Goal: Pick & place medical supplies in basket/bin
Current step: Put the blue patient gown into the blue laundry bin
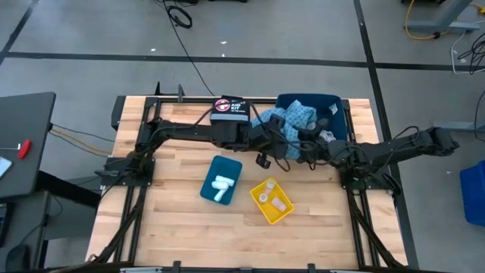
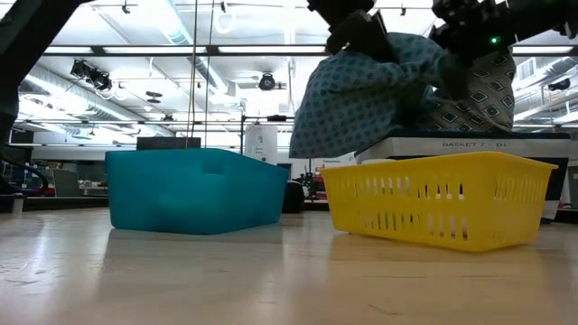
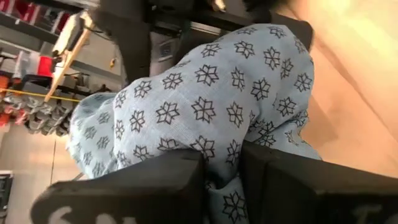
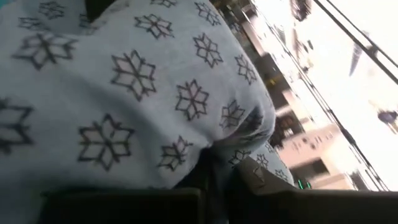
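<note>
A light-blue cloth with a star pattern (image 1: 293, 117) hangs bunched between both grippers, at the near left edge of the dark blue bin (image 1: 333, 106). In the low view the cloth (image 2: 361, 99) is above table height. My left gripper (image 1: 282, 145) and my right gripper (image 1: 307, 149) stand close together, each shut on this cloth. A small teal bin (image 1: 210, 186) holds white rolls (image 1: 222, 184). The yellow basket (image 1: 282, 214) holds pale vials (image 1: 271, 199). Whether the bundle is one cloth or two, I cannot tell. My left gripper pinches a bunched fold of the cloth (image 3: 225, 186) between its two fingers (image 3: 155, 186). The cloth bulges out beyond the fingers and hangs below them, lifted clear of the table. My right gripper pinches another gathered part of the cloth (image 4: 214, 158) between its fingers (image 4: 124, 205). The cloth fills much of its view and hangs slack below the gripper (image 2: 461, 54).
The black first aid pouch (image 1: 229, 108) lies at the table's far edge, left of the dark blue bin. The teal bin (image 2: 194, 190) and the yellow basket (image 2: 433, 199) stand on the near half. Bare wood lies along the near edge (image 1: 182, 243).
</note>
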{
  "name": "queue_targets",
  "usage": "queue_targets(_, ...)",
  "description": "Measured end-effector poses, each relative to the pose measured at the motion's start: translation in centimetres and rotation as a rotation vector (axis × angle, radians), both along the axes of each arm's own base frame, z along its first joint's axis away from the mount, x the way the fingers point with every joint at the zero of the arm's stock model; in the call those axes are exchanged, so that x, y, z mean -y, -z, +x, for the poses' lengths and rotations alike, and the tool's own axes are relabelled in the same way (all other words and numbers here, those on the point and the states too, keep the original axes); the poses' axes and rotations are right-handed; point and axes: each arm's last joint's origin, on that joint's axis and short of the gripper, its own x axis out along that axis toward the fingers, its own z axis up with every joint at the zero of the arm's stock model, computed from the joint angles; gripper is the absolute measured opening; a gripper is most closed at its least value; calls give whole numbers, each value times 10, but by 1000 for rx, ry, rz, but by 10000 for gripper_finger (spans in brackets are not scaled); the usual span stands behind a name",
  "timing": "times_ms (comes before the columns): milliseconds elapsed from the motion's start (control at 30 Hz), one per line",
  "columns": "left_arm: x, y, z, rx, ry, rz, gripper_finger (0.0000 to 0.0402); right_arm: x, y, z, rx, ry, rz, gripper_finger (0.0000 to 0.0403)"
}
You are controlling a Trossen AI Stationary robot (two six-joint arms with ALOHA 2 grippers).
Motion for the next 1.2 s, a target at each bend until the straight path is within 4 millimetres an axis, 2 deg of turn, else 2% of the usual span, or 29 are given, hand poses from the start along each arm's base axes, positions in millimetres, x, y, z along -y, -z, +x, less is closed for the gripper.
queue_targets(133,-2,-3,2,38,-8,-8,64,2,0,-2,10,86,-7,15)
queue_targets(400,4,-14,5,145,-5,-39,250,11,5,-9,-31,374,-58,15)
queue_targets(467,7,-21,2,168,7,-43,286,16,8,-12,-47,442,-61,15)
queue_targets(533,11,-35,-3,228,10,-42,310,22,13,-15,-54,490,-46,15)
queue_targets(733,22,-89,-33,411,5,-58,319,41,23,-21,-19,567,70,15)
queue_targets(933,39,-148,-86,591,33,-187,309,70,38,-38,23,706,274,15)
queue_targets(1067,57,-170,-115,642,113,-306,308,86,43,-49,73,808,388,15)
queue_targets(1200,79,-177,-129,652,169,-357,308,95,46,-57,112,896,422,16)
